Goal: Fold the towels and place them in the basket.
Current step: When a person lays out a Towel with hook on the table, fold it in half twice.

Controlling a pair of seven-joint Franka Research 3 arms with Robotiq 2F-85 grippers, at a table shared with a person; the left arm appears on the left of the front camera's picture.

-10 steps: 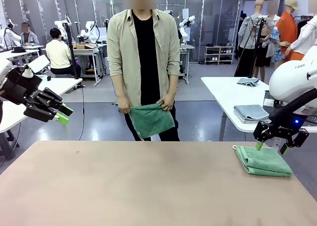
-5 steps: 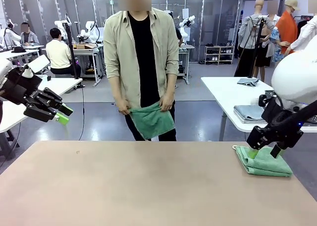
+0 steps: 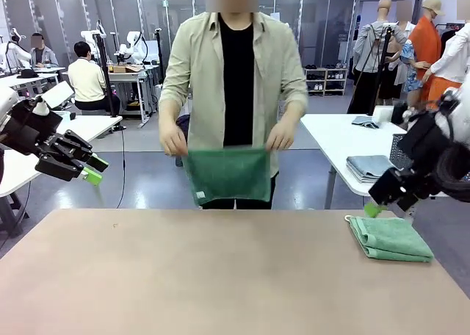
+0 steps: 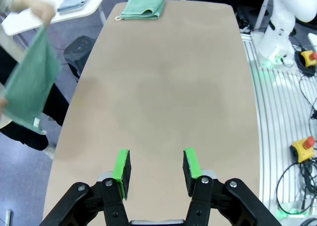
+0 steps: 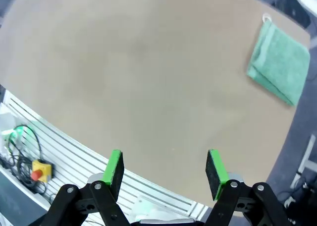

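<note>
Front view shows a person (image 3: 235,85) at twelve o'clock holding a spread towel (image 3: 228,175) by its top corners, beyond the table (image 3: 220,276). A folded towel (image 3: 389,238) lies at three o'clock on the table, the right gripper (image 3: 373,209) high above the table and well away from it, jaws wide and empty. At nine o'clock the left gripper (image 3: 92,170) hangs off the table, jaws partly apart, gripping nothing
</note>
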